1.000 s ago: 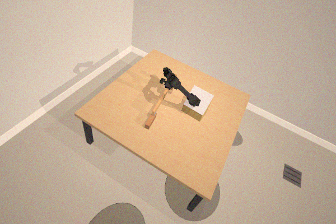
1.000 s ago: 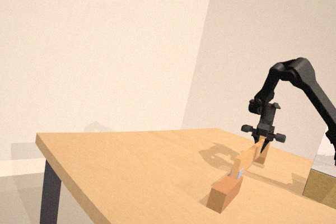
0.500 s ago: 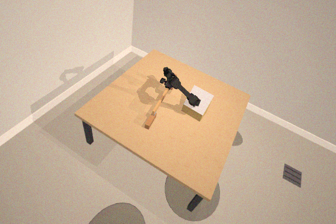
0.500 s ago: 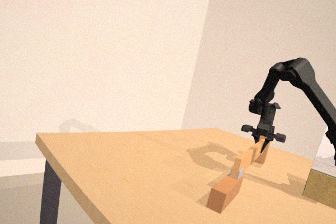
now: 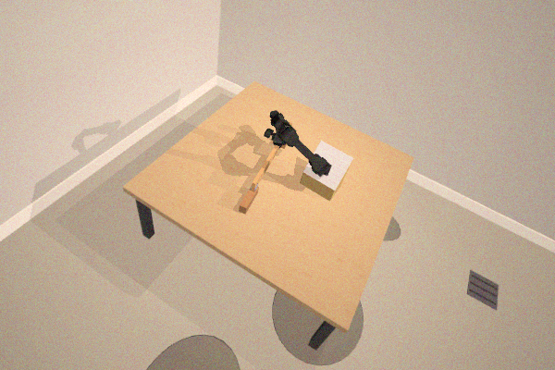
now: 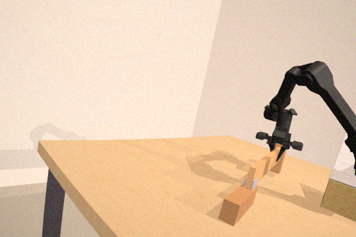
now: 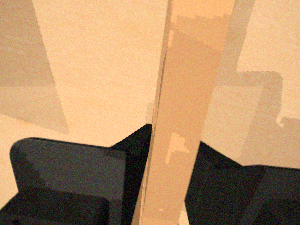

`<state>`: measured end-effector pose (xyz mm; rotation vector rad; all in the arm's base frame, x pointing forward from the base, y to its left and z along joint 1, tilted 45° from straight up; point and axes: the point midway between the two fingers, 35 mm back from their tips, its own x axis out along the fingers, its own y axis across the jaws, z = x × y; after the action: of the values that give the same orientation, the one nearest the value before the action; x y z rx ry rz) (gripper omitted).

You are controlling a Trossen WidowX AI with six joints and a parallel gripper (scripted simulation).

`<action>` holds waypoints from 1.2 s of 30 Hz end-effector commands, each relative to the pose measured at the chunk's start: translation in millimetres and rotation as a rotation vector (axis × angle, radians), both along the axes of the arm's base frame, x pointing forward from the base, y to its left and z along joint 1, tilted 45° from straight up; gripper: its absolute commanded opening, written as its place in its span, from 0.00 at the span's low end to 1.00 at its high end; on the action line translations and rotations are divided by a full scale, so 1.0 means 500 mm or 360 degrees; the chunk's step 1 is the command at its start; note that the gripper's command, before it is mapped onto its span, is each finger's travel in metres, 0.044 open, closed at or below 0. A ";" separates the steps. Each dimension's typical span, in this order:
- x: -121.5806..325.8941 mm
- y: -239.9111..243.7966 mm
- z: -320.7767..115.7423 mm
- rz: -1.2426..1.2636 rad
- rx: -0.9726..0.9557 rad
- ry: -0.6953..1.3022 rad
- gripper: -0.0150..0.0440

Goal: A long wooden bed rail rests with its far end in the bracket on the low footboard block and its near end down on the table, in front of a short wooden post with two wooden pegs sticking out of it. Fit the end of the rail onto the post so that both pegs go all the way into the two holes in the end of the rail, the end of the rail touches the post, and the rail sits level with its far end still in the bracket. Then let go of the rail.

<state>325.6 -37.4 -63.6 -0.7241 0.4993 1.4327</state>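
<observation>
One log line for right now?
claw: shut on rail | rail end: near post | far end: in bracket | release: not yet

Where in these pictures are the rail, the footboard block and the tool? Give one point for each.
rail (image 6: 261,168): exterior view, on its side face near the bracket end.
footboard block (image 6: 235,205): exterior view, on its near side face.
tool (image 6: 278,150): exterior view, between its fingertips, shut on the rail.

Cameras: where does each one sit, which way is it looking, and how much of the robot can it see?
Top: high above a table corner, looking down; the whole arm shows.
Exterior: low beside the table, facing along the rail over the footboard block; arm and gripper show.
Wrist: on the gripper, looking down the rail; only dark fingers show.
Shared: all show the gripped rail.
</observation>
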 end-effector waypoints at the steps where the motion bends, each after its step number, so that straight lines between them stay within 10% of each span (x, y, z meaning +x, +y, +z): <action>1: 0.000 0.000 0.000 0.0000 0.0000 -0.0001 0.34; 16: 0.000 0.000 0.000 0.0000 0.0000 -0.0001 1.00; 36: -0.014 0.002 0.084 -0.0014 -0.0010 -0.0013 1.00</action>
<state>320.0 -36.6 -23.3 -0.7374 0.4957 1.4215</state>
